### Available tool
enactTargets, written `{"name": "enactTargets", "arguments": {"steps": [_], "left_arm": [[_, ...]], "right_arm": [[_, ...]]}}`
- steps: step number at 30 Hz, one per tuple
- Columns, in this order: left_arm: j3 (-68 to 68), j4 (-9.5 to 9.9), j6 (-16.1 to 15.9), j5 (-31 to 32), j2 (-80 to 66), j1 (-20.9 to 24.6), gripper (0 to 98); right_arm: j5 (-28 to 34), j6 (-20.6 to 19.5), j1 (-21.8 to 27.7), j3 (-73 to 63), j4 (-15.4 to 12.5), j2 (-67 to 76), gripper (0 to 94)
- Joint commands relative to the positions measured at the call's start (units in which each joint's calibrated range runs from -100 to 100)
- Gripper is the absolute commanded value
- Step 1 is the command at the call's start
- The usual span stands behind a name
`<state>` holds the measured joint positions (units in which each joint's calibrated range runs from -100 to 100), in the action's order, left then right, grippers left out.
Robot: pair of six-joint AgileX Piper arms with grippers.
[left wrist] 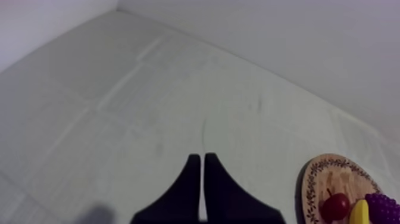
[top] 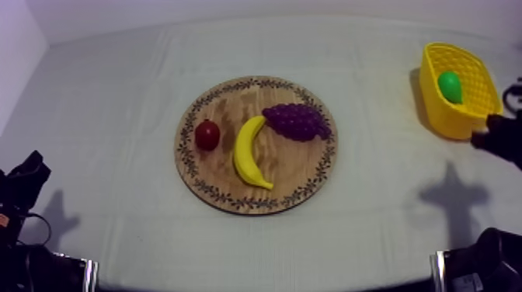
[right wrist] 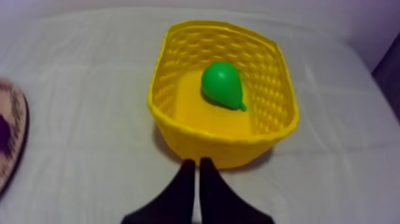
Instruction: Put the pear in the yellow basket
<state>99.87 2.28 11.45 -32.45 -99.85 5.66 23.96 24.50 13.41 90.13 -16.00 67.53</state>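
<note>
The green pear lies inside the yellow basket at the table's right side. The round wooden board in the middle carries a banana, a bunch of grapes and a small red fruit. My right gripper hangs just in front of the basket, fingers together as a narrow wedge, holding nothing. My left gripper is shut over bare cloth at the table's left, well away from the board.
Grey-white cloth covers the table, with open room left of the board and between board and basket. The table's far edge meets a pale wall. The board's rim lies off to the side of the basket in the right wrist view.
</note>
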Motion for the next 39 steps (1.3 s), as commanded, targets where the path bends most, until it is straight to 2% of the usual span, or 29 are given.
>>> {"name": "enactTargets", "arguments": {"steps": [1, 6, 8, 11, 16, 22, 25, 29, 39], "left_arm": [[0.02, 0.0, -0.02, -0.05, 0.02, 0.02, 0.1], [0.02, 0.0, 0.0, -0.05, 0.02, 0.02, 0.1], [0.02, 0.0, 0.0, -0.05, 0.02, 0.02, 0.1], [0.02, 0.0, -0.01, -0.05, 0.02, 0.02, 0.1], [0.02, 0.0, -0.01, -0.05, 0.02, 0.02, 0.1], [0.02, 0.0, 0.01, -0.05, 0.02, 0.02, 0.1], [0.02, 0.0, -0.01, -0.05, 0.02, 0.02, 0.1], [0.02, 0.0, -0.01, -0.05, 0.02, 0.02, 0.1], [0.02, 0.0, -0.01, -0.05, 0.02, 0.02, 0.1]], "right_arm": [[4.95, -2.66, -1.59, 1.8, 6.2, 13.32, 0.5], [14.86, -12.96, -8.67, 2.98, 17.17, 24.48, 0.5], [17.07, -15.19, -9.96, 3.22, 19.68, 26.3, 0.5], [19.95, -16.79, -10.4, 3.66, 21.18, 27.46, 0.5], [22.63, -16.94, -10.45, 4.73, 21.06, 28.02, 0.6], [23.14, -13.4, -10.47, 5.99, 18.68, 28.13, 0.7], [21.93, -12.5, -9.96, 6.99, 17.23, 28.14, 0.7], [16.5, -13.29, -9.38, 8.92, 15.5, 28.14, 0.7], [14.33, -13.18, -9.2, 9.63, 14.92, 28.14, 0.7]]}}
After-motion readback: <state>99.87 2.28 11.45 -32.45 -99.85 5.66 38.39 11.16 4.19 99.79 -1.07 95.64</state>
